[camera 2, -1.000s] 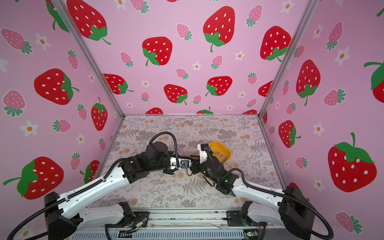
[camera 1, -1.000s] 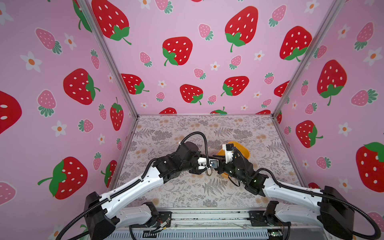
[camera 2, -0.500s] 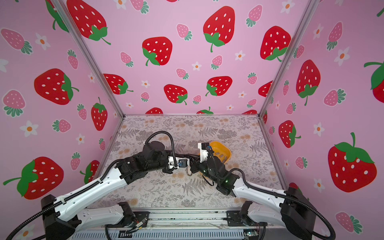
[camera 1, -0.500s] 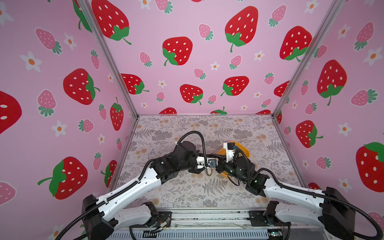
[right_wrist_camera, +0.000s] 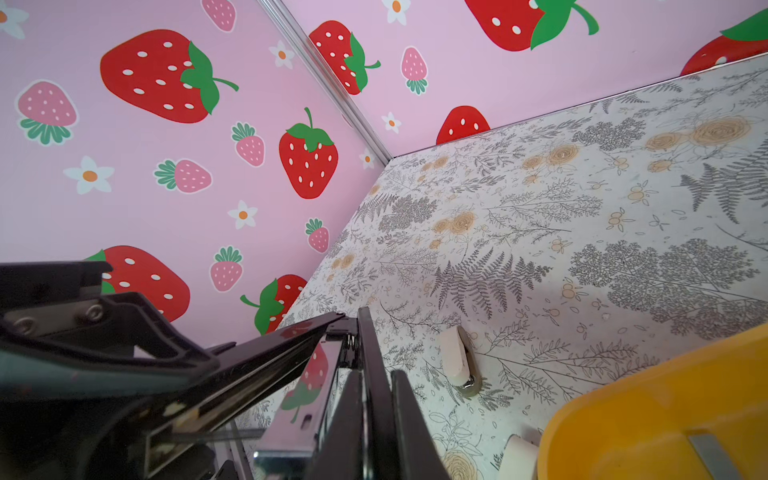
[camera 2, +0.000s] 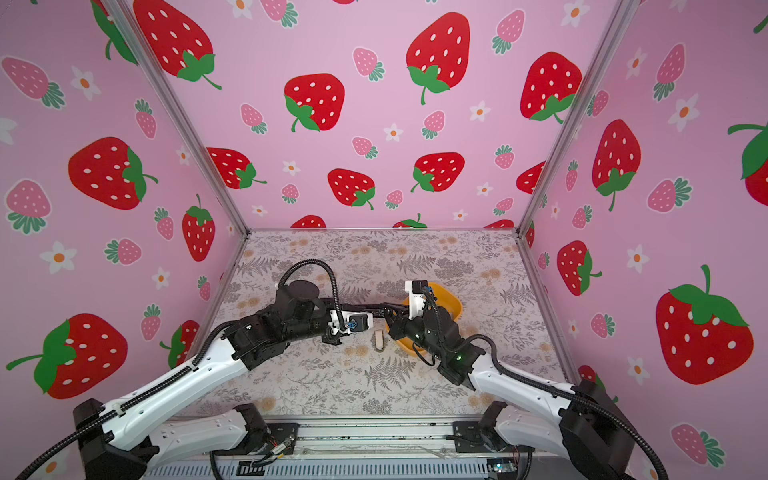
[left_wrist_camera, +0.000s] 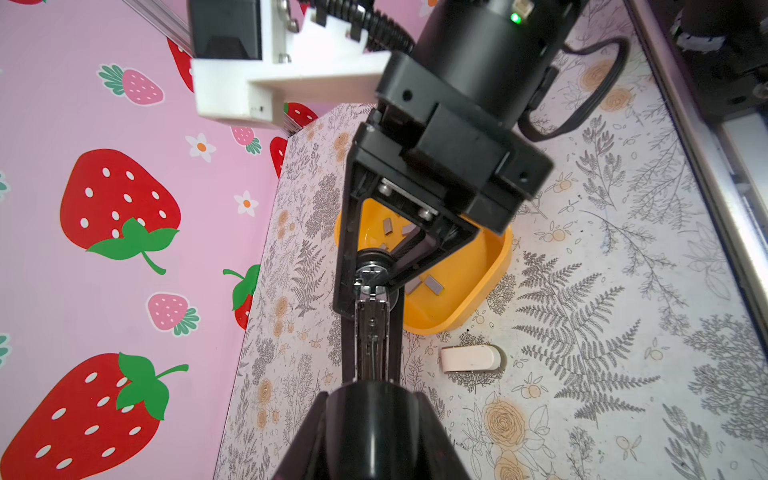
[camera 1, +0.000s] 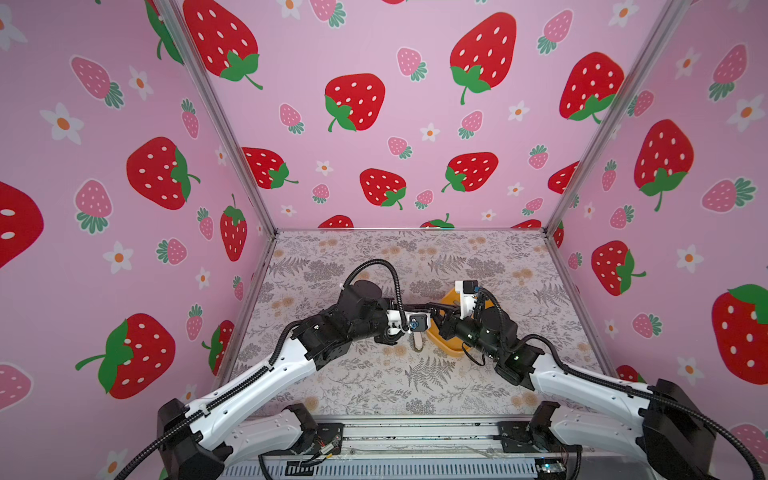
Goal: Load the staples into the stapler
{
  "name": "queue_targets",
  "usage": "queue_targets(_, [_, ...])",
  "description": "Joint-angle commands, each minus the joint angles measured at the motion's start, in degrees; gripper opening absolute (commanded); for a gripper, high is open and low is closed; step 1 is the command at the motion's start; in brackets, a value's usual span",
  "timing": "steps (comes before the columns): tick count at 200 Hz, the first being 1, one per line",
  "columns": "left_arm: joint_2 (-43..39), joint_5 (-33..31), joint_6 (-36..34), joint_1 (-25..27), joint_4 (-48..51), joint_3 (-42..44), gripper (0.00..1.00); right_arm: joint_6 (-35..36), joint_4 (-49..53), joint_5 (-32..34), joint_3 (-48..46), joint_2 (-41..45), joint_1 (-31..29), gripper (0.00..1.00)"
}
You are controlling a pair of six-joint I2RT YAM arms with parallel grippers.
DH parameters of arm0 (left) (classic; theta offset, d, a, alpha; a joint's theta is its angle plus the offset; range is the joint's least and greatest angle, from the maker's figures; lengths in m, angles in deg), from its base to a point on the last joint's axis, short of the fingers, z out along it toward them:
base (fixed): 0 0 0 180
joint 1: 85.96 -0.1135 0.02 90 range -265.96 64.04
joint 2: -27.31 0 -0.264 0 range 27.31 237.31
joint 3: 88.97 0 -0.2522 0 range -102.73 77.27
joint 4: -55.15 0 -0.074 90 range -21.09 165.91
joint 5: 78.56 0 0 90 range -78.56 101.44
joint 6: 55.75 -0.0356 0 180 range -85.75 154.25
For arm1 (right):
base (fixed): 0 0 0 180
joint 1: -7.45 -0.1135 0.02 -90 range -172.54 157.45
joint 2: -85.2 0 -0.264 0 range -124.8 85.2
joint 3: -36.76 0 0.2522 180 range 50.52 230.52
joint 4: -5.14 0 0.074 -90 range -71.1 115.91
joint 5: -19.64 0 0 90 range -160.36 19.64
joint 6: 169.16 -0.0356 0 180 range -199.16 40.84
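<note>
Walls [camera 1: 374, 50] first: three of them, pink with red strawberries and white flowers. Two metal corner posts [camera 1: 216, 124] join them, and they box in one flat surface [camera 1: 374, 386] papered with grey ferns and tan blossoms. A metal rail [camera 1: 415, 434] runs along the near edge, where both arms are mounted. From where I stand, the surface lies bare toward the back wall, along the left wall and across the near strip. Everything is bunched just right of centre.

There are two arms, white and black. The left arm [camera 1: 266, 374] and the right arm [camera 1: 582, 382] reach in and meet nose to nose over the middle. One yellow dish [camera 1: 453, 352] sits under the right arm's wrist, well apart from the right wall.

One black stapler [left_wrist_camera: 372, 332] is held up between the two tools, hinged open, with its metal channel showing. The left tool [left_wrist_camera: 370, 407] is clamped round its rear. The right tool [left_wrist_camera: 374, 270] is pinched tight on its front tip, over the dish.

One small white capsule-shaped piece [left_wrist_camera: 469, 357] lies on the surface just beside the dish. The staples [left_wrist_camera: 433, 284] lie loose inside the dish. I can count four grey strips in the left wrist view; part of the dish is hidden behind the right tool.
</note>
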Motion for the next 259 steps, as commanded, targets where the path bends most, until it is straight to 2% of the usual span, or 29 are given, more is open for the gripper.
queue_targets(1, [-1.16, 4.76, -0.31, 0.67, -1.52, -2.24, 0.0, 2.28, 4.37, 6.17, -1.67, -0.86, 2.5, 0.03])
queue_targets(16, [0.01, 3.56, -0.27, 0.68, -0.67, -2.97, 0.0, 2.86, 3.68, 4.79, -2.22, 0.58, 2.43, 0.17])
queue_targets(41, [2.58, 0.29, -0.41, 0.8, 1.86, -4.91, 0.0, 3.51, 4.2, 4.14, -2.92, 3.59, 2.42, 0.3])
queue_targets(54, [4.11, -1.51, -0.68, 0.8, 3.27, -5.84, 0.0, 3.82, 4.63, 4.29, -3.47, 5.47, 2.44, 0.35])
queue_targets(85, [6.14, -2.63, -1.06, 0.85, 5.66, -7.26, 0.0, 4.93, 5.67, 4.53, -4.33, 8.99, 2.39, 0.39])
queue_targets(105, [6.68, -2.26, -1.57, 1.15, 7.06, -7.77, 0.0, 9.87, 4.87, 2.33, -4.94, 11.12, 2.41, 0.44])
queue_targets(131, [7.52, -0.04, -2.25, 1.14, 10.16, -9.23, 0.0, 23.94, -0.33, -9.05, -8.36, 17.36, 1.42, 0.44])
queue_targets(143, [8.22, 1.62, -3.05, 1.15, 12.83, -10.41, 0.0, 29.27, 0.47, -10.01, -9.82, 20.06, 0.13, 0.44])
queue_targets(168, [9.41, 3.04, -3.03, 1.11, 15.1, -11.86, 0.0, 35.75, 1.22, -11.74, -12.75, 23.76, -0.97, 0.44])
queue_targets(197, [9.68, 4.62, -3.6, 1.44, 16.51, -12.35, 0.0, 39.08, 2.57, -15.09, -13.68, 24.36, -1.09, 0.45])
queue_targets(232, [9.5, 6.29, -4.74, 2.82, 17.39, -12.22, 0.0, 41.07, 3.36, -18.03, -11.9, 19.78, -1.88, 0.45])
queue_targets(259, [9.59, 6.13, -5.44, 3.35, 18.06, -12.18, 0.0, 41.89, 2.17, -16.1, -10.81, 15.9, -3.64, 0.45])
